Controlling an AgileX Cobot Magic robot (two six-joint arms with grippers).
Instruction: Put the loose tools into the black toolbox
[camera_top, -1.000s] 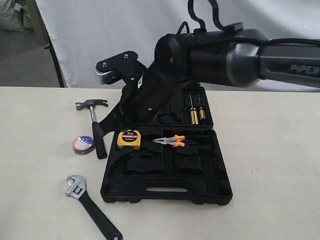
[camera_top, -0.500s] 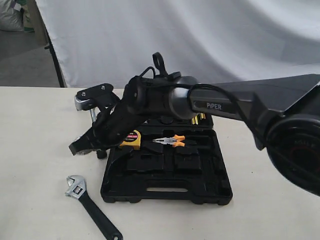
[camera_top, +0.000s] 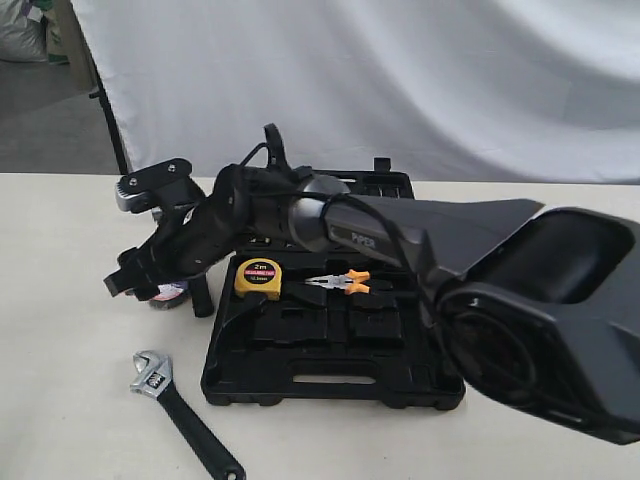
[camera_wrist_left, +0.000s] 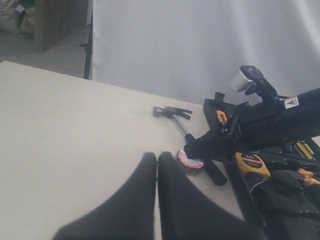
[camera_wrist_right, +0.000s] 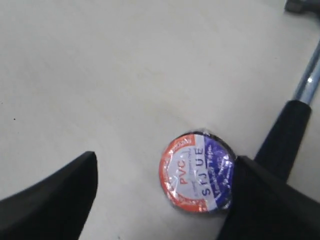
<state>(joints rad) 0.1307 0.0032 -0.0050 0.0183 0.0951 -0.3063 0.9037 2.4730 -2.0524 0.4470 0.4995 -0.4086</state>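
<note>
Right now my right gripper (camera_wrist_right: 166, 164) hangs over the table (camera_wrist_right: 100, 75) with its fingers (camera_wrist_right: 55, 200) spread wide and nothing clamped between them. The tape roll (camera_wrist_right: 196, 172) lies flat on the table in that gap, label up. The label is orange-red on one half and blue on the other, with PVC printed across it. The roll sits hard by one finger and well clear of the other, and I cannot tell whether the near finger touches it. Just beyond that finger lies the claw hammer (camera_wrist_right: 284, 142), its black grip close to the roll and its steel shaft running away from it. In the exterior view my right arm reaches across the open black toolbox (camera_top: 330, 392) to the left side of the table. There the roll peeps out under my gripper, with the hammer's grip beside it, both on the table just off the toolbox's left edge. The adjustable wrench (camera_top: 185, 415) lies flat on the table nearer the camera, apart from the toolbox's front-left corner. Inside the toolbox, the yellow tape measure (camera_top: 258, 278) and the orange-handled pliers (camera_top: 340, 283) sit side by side. My left gripper (camera_wrist_left: 156, 156) is held over bare table, apart from the hammer and roll, its fingers pressed together with nothing between them.
</note>
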